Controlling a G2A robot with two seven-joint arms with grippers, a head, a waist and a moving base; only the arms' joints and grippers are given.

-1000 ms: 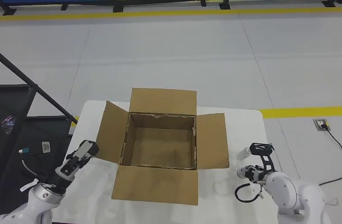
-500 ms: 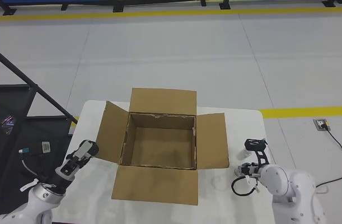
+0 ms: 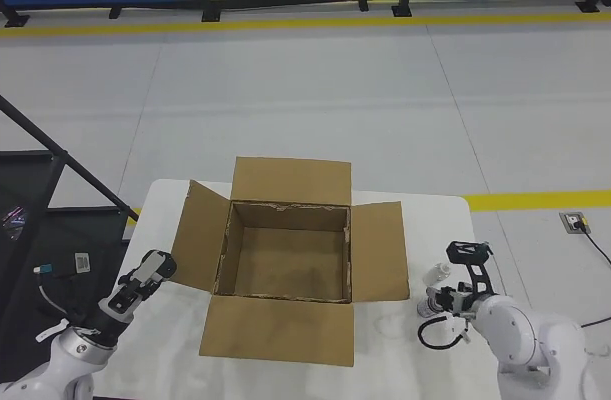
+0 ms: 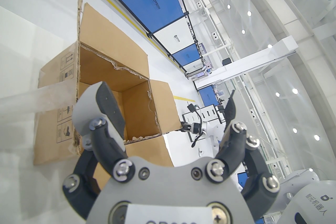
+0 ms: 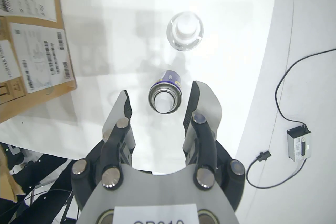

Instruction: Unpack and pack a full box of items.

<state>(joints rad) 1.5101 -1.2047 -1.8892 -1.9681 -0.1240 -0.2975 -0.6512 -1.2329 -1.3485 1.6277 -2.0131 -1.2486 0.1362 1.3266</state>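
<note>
Box (image 3: 277,330) open mid-tabletop (image 3: 425,225), four flaps splayed out, bare cardboard floor showing; labels on the flap nearest the right arm. Left gripper (image 3: 156,263) just off the box's left flap, over the tabletop's left part, angled up toward the box; fingers (image 4: 106,101) spread wide, gripping nothing. Right gripper (image 5: 160,91) right of the box, over the tabletop's right part, slanted down toward the box; fingers (image 5: 195,101) wide, one either side of the can, gap on both sides. Bottle (image 5: 185,31), clear with white cap, upright on tabletop just beyond the can, apart from it. Can (image 5: 165,98), purple-sided, upright on tabletop, between the right fingers, untouched.
</note>
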